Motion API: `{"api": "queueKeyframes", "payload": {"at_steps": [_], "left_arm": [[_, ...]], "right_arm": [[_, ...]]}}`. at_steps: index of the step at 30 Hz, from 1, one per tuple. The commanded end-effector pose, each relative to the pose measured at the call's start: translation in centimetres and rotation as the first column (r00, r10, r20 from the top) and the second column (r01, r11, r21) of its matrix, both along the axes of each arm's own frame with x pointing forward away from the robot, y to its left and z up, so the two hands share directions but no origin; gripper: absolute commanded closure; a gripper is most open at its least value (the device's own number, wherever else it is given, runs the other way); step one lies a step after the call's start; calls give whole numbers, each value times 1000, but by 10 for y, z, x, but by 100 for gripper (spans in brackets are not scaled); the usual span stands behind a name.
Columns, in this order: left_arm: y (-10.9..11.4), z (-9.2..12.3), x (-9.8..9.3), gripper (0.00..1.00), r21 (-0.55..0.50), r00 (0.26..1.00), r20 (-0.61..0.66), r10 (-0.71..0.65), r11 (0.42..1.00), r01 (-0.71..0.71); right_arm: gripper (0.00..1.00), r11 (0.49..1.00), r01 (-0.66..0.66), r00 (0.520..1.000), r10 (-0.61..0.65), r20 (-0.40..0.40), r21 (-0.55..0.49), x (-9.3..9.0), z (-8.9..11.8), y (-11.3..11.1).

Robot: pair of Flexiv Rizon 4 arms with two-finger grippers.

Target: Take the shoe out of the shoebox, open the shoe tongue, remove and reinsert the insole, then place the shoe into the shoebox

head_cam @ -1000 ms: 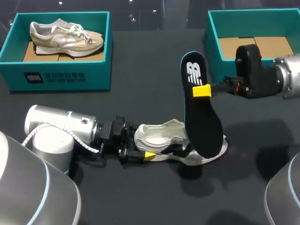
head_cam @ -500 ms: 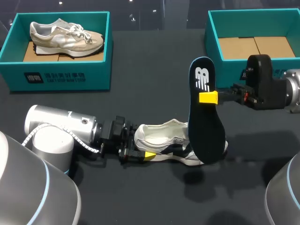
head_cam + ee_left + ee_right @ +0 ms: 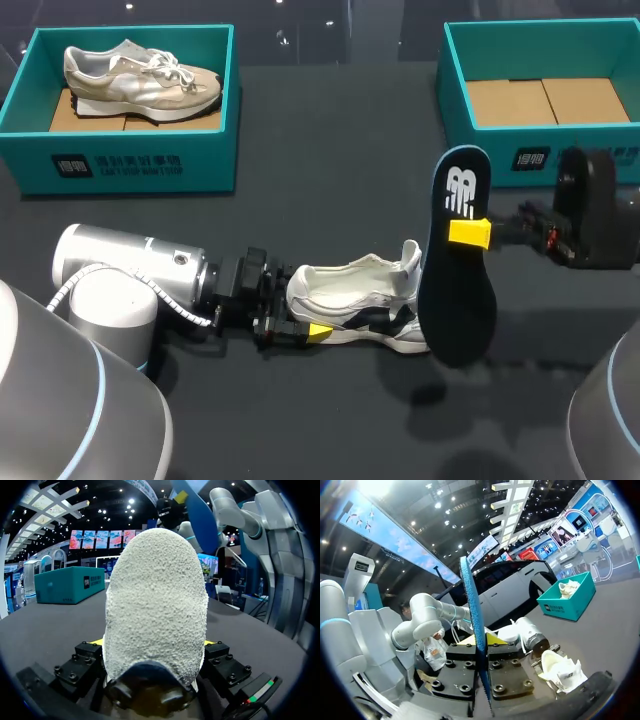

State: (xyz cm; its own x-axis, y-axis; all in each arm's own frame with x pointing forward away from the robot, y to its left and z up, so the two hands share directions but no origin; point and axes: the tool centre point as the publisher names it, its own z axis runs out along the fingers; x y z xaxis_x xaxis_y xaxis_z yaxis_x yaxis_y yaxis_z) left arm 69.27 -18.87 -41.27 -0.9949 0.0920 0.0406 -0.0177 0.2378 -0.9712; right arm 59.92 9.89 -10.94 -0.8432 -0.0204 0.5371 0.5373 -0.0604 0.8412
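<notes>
A white shoe (image 3: pixel 355 305) lies on its side on the black table, heel toward my left arm. My left gripper (image 3: pixel 300 325) holds that heel, one finger on each side, and the pebbled sole (image 3: pixel 155 605) fills the left wrist view. A dark blue insole (image 3: pixel 458 270) hangs upright in the air just right of the shoe's toe. My right gripper (image 3: pixel 470 232) is shut on the insole's edge near its heel end. In the right wrist view the insole (image 3: pixel 472 605) stands edge-on between the fingers, and the shoe (image 3: pixel 562 670) lies to the right of it.
A teal shoebox (image 3: pixel 130 165) at the back left holds a beige shoe (image 3: pixel 140 70). A second teal shoebox (image 3: pixel 450 90) at the back right shows only its cardboard floor. Bare black table lies in front of the shoe.
My right arm has carried the insole to the right, away from above the shoe. The left arm and the shoe have stayed put.
</notes>
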Motion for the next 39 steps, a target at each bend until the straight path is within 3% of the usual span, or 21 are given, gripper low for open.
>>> {"api": "queueKeyframes", "payload": {"at_steps": [1,17,18,19,20,21,26,31,39], "left_arm": [[-1,-2,0,100,0,1000,0,0,1000,0],[0,-1,-1,100,21,1000,-27,-2,1000,2],[1,-1,-2,90,34,1000,-26,-6,999,7],[2,-2,-2,53,43,1000,-31,-4,999,6],[4,-2,-2,3,55,999,-38,6,998,-4],[5,-2,-1,0,67,999,-38,9,998,-6],[15,0,0,0,126,998,-52,26,992,-19],[28,13,0,0,299,999,-24,40,954,-31],[28,13,0,0,299,999,-24,40,954,-31]], "right_arm": [[100,1000,20,1000,-20,10,-21,-8,2,-2],[100,1000,1,1000,-1,13,-25,-10,1,-4],[100,1000,1,1000,-1,13,-25,-10,1,-4],[100,1000,1,1000,-1,13,-25,-10,1,-4],[100,1000,1,1000,-1,13,-25,-10,1,-4],[100,1000,1,1000,-1,13,-25,-10,1,-4],[100,1000,1,1000,-1,13,-25,-10,1,-4],[100,1000,1,1000,-1,13,-25,-10,1,-4],[100,1000,1,1000,-1,13,-25,-10,1,-4]]}}
